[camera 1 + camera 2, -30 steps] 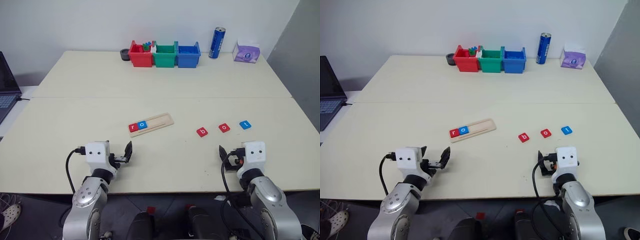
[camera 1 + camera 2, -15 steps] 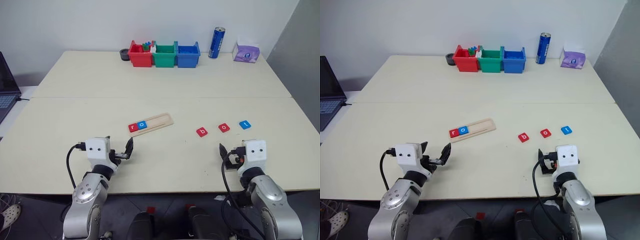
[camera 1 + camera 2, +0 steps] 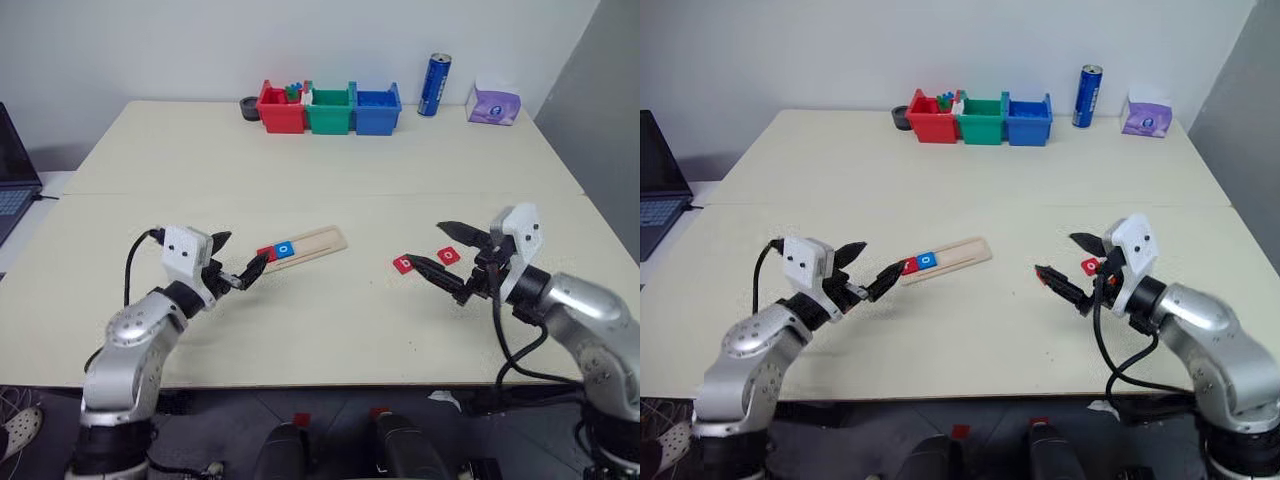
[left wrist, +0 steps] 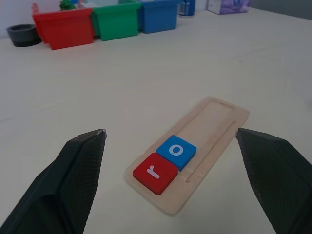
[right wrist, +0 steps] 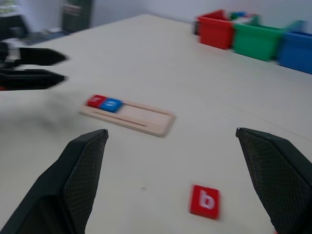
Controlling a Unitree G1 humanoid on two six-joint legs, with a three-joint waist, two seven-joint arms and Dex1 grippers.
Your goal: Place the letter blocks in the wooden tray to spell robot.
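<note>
Wooden tray [image 4: 204, 141] at table centre — red r tile [image 4: 155, 171] and blue o tile [image 4: 176, 150] seated at one end. Red b tile [image 5: 204, 201] lay loose, flat on table, beyond and well below spread jaws of empty right gripper [image 3: 447, 254]. Left gripper [image 3: 238, 263] likewise spread, empty, near tray. Judged light, rigid, thin — best pinched across opposite edges.

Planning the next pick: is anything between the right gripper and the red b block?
Nothing visible. The open right gripper faces the red b block across bare table.
</note>
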